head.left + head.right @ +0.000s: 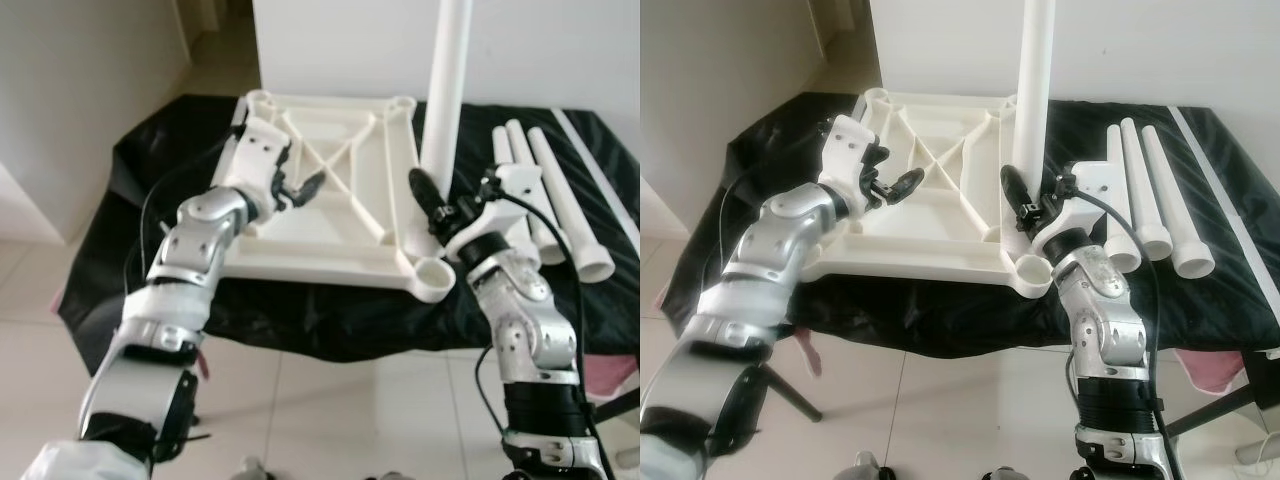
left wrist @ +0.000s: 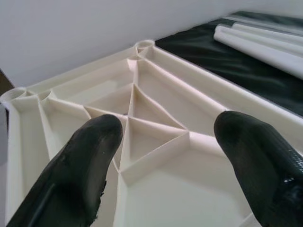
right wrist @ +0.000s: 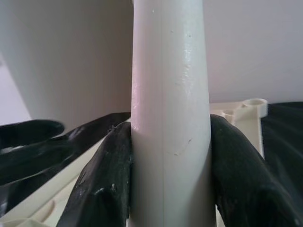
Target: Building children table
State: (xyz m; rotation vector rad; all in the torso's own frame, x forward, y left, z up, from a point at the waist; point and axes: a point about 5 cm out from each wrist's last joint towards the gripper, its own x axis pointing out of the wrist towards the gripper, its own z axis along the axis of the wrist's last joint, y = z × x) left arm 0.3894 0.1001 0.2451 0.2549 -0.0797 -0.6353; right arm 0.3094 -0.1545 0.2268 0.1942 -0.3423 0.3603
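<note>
One white plastic tabletop (image 1: pixel 330 190) lies upside down on a black cloth (image 1: pixel 150 150) that covers the work surface, its underside a grid of raised ribs crossing into triangles, with a round socket at each of its four corners. On its left side the left gripper (image 1: pixel 298 188) hovers just over the ribs, its two black fingers (image 2: pixel 85 165) spread wide with nothing between them. Four white tube legs are in view. One leg (image 1: pixel 445 90) stands upright by the tabletop's right edge, smooth and slightly tapered, and the right gripper (image 3: pixel 170 189) is clamped on its lower part, a finger pressed to either side. To the right of that, three loose legs (image 1: pixel 1150 200) lie side by side on the cloth, their wider open ends toward the robot.
</note>
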